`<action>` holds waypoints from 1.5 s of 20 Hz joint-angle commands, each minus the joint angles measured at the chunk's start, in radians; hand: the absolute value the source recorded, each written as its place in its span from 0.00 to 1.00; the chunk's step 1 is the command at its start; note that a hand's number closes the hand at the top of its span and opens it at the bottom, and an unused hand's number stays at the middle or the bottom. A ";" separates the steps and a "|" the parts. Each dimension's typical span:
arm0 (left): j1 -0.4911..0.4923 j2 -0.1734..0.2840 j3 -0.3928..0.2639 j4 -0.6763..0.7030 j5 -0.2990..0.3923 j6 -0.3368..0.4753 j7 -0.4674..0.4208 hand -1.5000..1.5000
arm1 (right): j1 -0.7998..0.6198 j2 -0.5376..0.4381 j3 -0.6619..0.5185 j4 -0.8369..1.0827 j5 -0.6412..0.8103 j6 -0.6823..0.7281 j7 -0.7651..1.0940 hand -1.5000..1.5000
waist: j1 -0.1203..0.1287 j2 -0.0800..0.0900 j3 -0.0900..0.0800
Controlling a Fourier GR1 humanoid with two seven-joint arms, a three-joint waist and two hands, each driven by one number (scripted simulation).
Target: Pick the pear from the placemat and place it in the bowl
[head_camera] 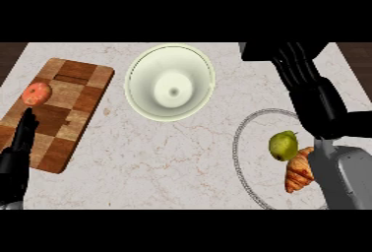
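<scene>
A single head view is looking steeply down onto the marble counter (160, 162) from above its near edge, facing the far side. It is sitting fairly close, taking in the counter from the wooden board (62, 110) at the left to the round mat (243, 147) at the right, which is running past the frame's right side.

Right hand (309, 83) and forearm cover the placemat's (245, 129) right side, plus part of the croissant (297, 172). Right fingers (287, 54) run up to the top band, tips not visible (open or curled, can't tell). Left hand (16, 160) is cut by the left edge; placemat's lower arc is cut off at the bottom.
</scene>
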 commanded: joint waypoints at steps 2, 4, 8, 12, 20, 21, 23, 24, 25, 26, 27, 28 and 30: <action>-0.060 -0.062 -0.064 -0.028 0.009 -0.022 0.037 0.50 | 0.029 -0.017 0.047 0.086 0.149 -0.172 0.181 1.00 | 0.005 -0.011 -0.015; -0.094 -0.096 -0.078 -0.030 0.047 -0.044 0.047 0.50 | 0.101 -0.047 0.080 0.201 0.242 -0.240 0.267 1.00 | -0.016 0.002 -0.020; -0.081 -0.134 -0.111 -0.040 0.081 -0.069 0.056 0.50 | 0.150 -0.270 0.082 0.306 0.529 -0.386 0.347 1.00 | -0.070 0.002 -0.045; -0.120 -0.182 -0.144 -0.032 0.109 -0.083 0.101 0.50 | 0.165 -0.077 0.067 0.240 0.672 -0.778 0.339 0.00 | -0.052 -0.018 -0.018; -0.236 -0.216 -0.155 0.015 0.106 -0.084 0.167 0.50 | 0.101 0.013 0.204 0.239 1.214 -0.962 0.690 0.00 | -0.017 -0.017 -0.022; -0.185 -0.196 -0.173 -0.053 0.100 -0.088 0.185 0.50 | 0.088 -0.004 0.178 0.251 1.265 -0.902 0.778 0.00 | 0.003 -0.025 -0.021; -0.184 -0.208 -0.173 -0.038 0.109 -0.092 0.183 0.50 | 0.049 -0.014 0.143 0.242 1.340 -0.791 0.910 0.00 | -0.004 -0.026 -0.022; -0.184 -0.215 -0.171 -0.017 0.097 -0.084 0.162 0.50 | 0.048 -0.012 0.134 0.232 1.382 -0.744 0.975 0.00 | -0.009 -0.025 -0.021; -0.216 -0.216 -0.166 0.006 0.093 -0.080 0.183 0.50 | 0.010 0.019 0.139 0.224 1.437 -0.708 1.041 0.00 | -0.011 -0.023 -0.021; -0.167 -0.231 -0.191 -0.018 0.079 -0.067 0.165 0.50 | 0.022 0.018 0.153 0.159 1.455 -0.625 1.097 0.00 | -0.010 -0.030 -0.020; -0.221 -0.254 -0.193 0.009 0.068 -0.050 0.175 0.50 | -0.038 0.054 0.149 0.177 1.482 -0.573 1.161 0.00 | -0.008 -0.024 -0.020; -0.193 -0.264 -0.212 -0.020 0.062 -0.047 0.173 0.50 | -0.021 0.051 0.141 0.135 1.488 -0.512 1.212 0.00 | -0.001 -0.024 -0.016; -0.233 -0.251 -0.193 0.001 0.068 -0.062 0.193 0.50 | -0.090 0.071 0.112 0.103 1.482 -0.402 1.307 0.00 | 0.001 -0.021 -0.015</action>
